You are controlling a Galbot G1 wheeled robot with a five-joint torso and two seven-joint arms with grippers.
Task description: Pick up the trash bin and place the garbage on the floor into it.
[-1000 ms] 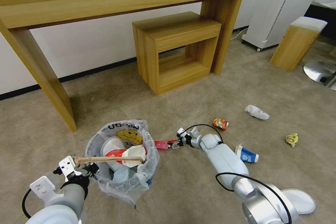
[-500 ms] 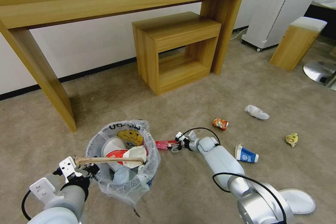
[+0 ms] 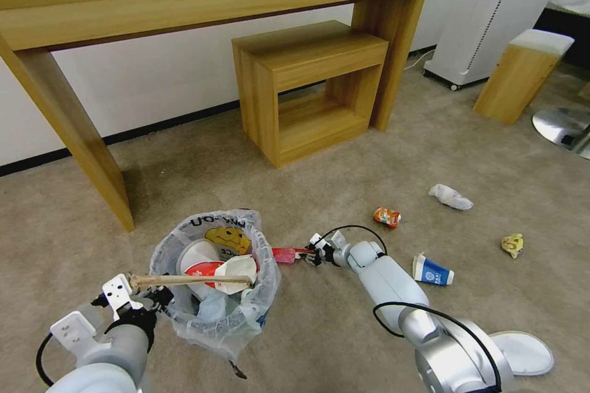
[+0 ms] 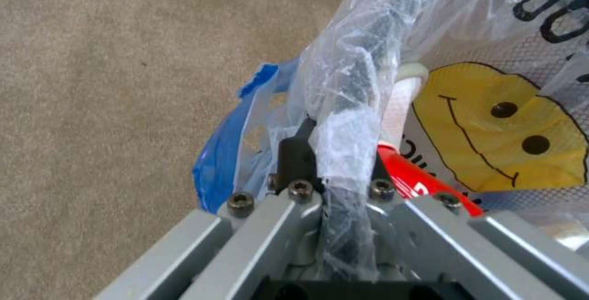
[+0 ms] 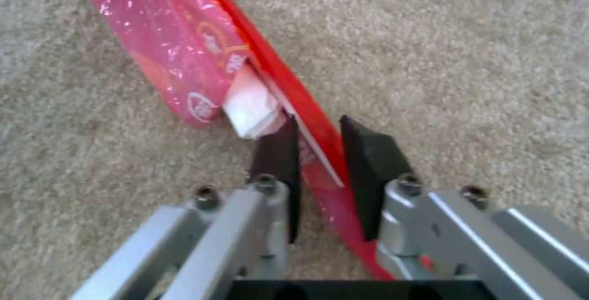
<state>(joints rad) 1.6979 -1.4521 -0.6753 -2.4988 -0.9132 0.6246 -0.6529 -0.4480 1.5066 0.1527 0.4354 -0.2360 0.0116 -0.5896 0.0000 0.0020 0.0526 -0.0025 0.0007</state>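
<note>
Two end effectors are engaged. Left end effector [image 3: 161,298] is clamped on the near rim of the trash bin [image 3: 215,279]; in the left wrist view its fingers [image 4: 297,159] pinch the bag-covered rim from both sides. The trash bin's translucent bag carries black lettering, a yellow smiley and blue trim. Inside the bin lie a crushed red-white cup [image 3: 209,268] and other litter, with a wooden stick [image 3: 190,280] lying across the opening, one end close to the left end effector.

Right end effector [image 3: 312,253] is low over the floor [image 3: 344,178], just beside the bin on its right. Its fingers [image 5: 368,152] are closed to a narrow gap on the red wrapper [image 3: 287,253], which runs between them; the wrapper's far end points toward the bin.

Remaining garbage lies on the carpet beyond and to the right of the right end effector: an orange can [image 3: 387,217] near, a blue-white cup [image 3: 432,270] beside the right forearm, a white tissue [image 3: 450,196] and a yellow wad [image 3: 512,245] farther off, and a white slipper [image 3: 522,351] by the right arm's base.
</note>
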